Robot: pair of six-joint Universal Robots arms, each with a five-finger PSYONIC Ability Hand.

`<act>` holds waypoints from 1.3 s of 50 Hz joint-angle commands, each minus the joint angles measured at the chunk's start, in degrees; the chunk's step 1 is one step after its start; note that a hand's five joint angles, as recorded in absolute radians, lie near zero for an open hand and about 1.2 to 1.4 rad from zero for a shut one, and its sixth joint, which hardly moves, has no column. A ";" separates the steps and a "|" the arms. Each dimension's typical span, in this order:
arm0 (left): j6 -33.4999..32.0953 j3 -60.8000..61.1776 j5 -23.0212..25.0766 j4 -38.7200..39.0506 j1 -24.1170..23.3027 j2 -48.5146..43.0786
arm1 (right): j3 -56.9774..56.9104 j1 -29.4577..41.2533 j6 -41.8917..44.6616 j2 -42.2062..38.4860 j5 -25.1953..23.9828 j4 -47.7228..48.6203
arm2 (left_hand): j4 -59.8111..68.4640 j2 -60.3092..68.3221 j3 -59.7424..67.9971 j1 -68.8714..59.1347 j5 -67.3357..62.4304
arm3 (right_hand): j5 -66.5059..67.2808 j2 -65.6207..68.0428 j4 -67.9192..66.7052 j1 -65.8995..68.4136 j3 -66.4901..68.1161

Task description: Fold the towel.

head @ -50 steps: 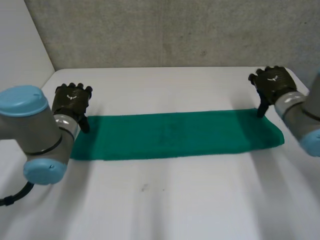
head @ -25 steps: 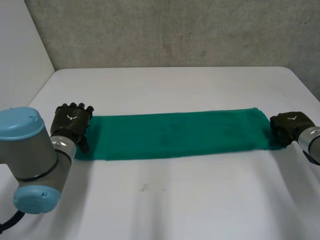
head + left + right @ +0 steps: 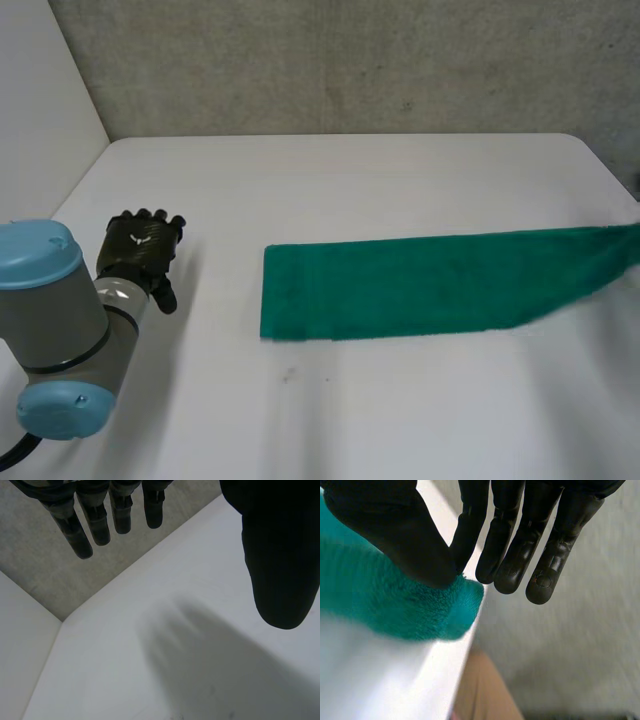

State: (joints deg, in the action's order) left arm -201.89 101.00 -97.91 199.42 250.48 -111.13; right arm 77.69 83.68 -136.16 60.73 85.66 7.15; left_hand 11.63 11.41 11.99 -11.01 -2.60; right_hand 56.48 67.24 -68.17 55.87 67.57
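The green towel [image 3: 420, 285] lies as a long strip across the white table [image 3: 350, 180], and its right end runs past the table's right edge. In the right wrist view my right hand [image 3: 395, 535] pinches the towel's end [image 3: 380, 600] between thumb and a finger, out past the table's edge. My left hand [image 3: 140, 245] hovers over bare table, well left of the towel's near end. Its fingers [image 3: 100, 520] are straight and spread, with nothing in them.
A grey wall [image 3: 350, 60] stands behind the table. The left arm's blue-capped elbow [image 3: 45, 340] sits at the front left. Past the table's edge in the right wrist view lies grey floor [image 3: 480, 690].
My right hand shut on the towel's right end and dragged the whole towel to the right, leaving the head view. The towel slid away from my left hand, which barely moved.
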 commanded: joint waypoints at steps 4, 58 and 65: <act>0.01 0.34 -0.08 -0.09 -0.08 1.53 | -0.26 23.88 -10.79 4.66 -15.77 0.50 | -1.63 -1.41 -1.99 1.01 2.60 | 13.52 12.76 -11.83 24.13 12.43; 0.09 3.24 0.00 0.79 -1.04 1.36 | -28.03 8.87 -51.66 -23.37 -4.36 -12.42 | -1.63 -1.41 -1.99 1.01 2.60 | -35.03 -35.80 36.73 -24.43 -36.12; 0.09 3.33 0.00 0.79 -1.05 1.01 | -35.94 8.96 -53.78 -29.96 -2.16 -12.86 | -1.63 -1.41 -1.99 1.01 2.60 | -34.53 -35.29 36.22 -23.92 -35.62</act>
State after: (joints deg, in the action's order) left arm -201.80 104.28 -97.91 200.19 249.39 -109.89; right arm 47.55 92.54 -188.91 35.92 81.47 -5.65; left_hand 11.63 11.41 11.99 -11.01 -2.60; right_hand 15.83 24.56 -26.56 21.20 26.20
